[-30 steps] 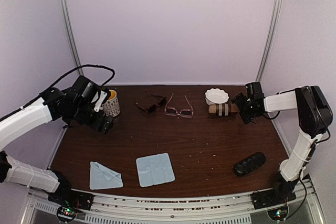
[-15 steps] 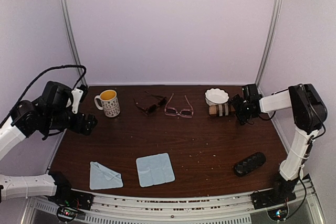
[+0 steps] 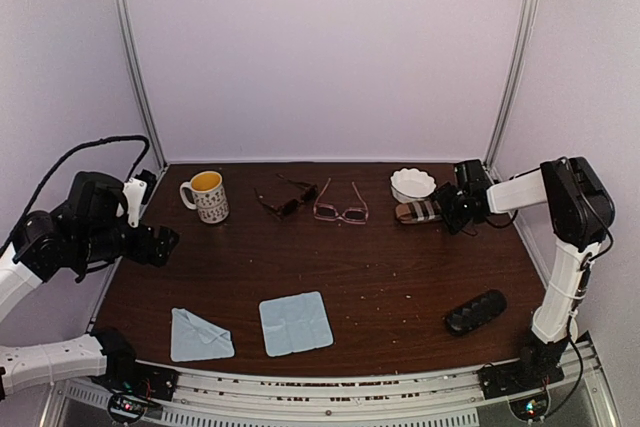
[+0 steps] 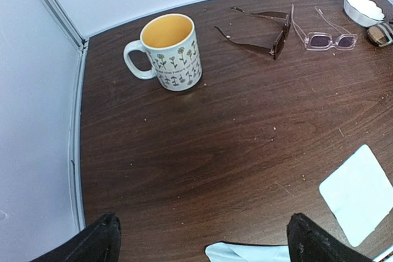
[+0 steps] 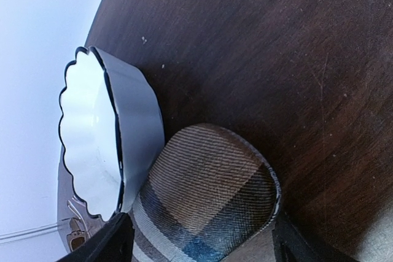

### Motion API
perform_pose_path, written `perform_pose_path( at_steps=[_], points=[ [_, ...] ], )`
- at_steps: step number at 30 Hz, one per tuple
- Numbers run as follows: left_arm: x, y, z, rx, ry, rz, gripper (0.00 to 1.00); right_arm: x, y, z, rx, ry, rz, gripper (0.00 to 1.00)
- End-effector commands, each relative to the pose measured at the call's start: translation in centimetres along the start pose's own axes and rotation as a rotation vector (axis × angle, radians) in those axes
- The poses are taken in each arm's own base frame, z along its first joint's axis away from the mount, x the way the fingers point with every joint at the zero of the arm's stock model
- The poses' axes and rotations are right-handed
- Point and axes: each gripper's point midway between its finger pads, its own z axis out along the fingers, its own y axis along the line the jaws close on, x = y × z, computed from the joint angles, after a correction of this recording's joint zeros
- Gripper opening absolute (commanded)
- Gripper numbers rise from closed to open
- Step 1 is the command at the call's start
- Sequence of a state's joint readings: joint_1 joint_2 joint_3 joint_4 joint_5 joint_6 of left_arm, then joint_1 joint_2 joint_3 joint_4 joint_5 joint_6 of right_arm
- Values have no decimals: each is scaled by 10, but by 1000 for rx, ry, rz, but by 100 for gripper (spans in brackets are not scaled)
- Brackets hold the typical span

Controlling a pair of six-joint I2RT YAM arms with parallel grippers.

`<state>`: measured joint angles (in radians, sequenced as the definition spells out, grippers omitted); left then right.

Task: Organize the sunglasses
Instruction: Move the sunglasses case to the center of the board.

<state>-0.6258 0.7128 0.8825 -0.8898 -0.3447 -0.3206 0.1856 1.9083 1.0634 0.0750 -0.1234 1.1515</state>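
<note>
**Picking up the striped case when it's jammed against the bowl**

Your right gripper [image 3: 445,211] is down at the striped case [image 5: 209,194], one finger either side of its rounded end, spread fairly wide. From the wrist view I honestly can't tell if the pads are biting or just sitting alongside, so don't count it as a grip.

The case lies just in front of the bowl [image 5: 135,121], touching it or near enough. Your bowl-side finger sits right by the fluted wall. That's the risk, I'd say: pinch hard or twist and you'll shove the bowl. Squeeze gently, then draw the case low and away from the bowl before you lift. The fabric shell and rounded end look slippy, so grab further along the body if you can.

The sunglasses look untouched. The pink pair [image 4: 331,41] is left of the bowl and the dark pair [image 4: 279,40] is just left of the pink one, both with their arms unfolded. Your left gripper [image 3: 165,239] hangs far left of the bowl, fully open and holding nothing, so it's free for the pink pair.
</note>
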Motion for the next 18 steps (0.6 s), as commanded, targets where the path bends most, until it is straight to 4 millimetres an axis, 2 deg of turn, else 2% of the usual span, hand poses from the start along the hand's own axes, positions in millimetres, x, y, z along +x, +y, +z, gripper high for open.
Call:
perform_pose_path(
  at_steps=[1,8,12,18],
  points=[
    [-7,-4,5,8,-20,-9,98,-1,8,3,-3,-11,-17,77],
    [-7,-4,4,9,-24,-9,98,0,7,2,11,-8,-46,53],
    [-8,-4,2,10,-31,-11,98,1,10,-2,10,-12,-80,43],
    [-9,-4,-1,16,-42,-13,98,11,18,-10,19,27,-158,43]
  ],
)
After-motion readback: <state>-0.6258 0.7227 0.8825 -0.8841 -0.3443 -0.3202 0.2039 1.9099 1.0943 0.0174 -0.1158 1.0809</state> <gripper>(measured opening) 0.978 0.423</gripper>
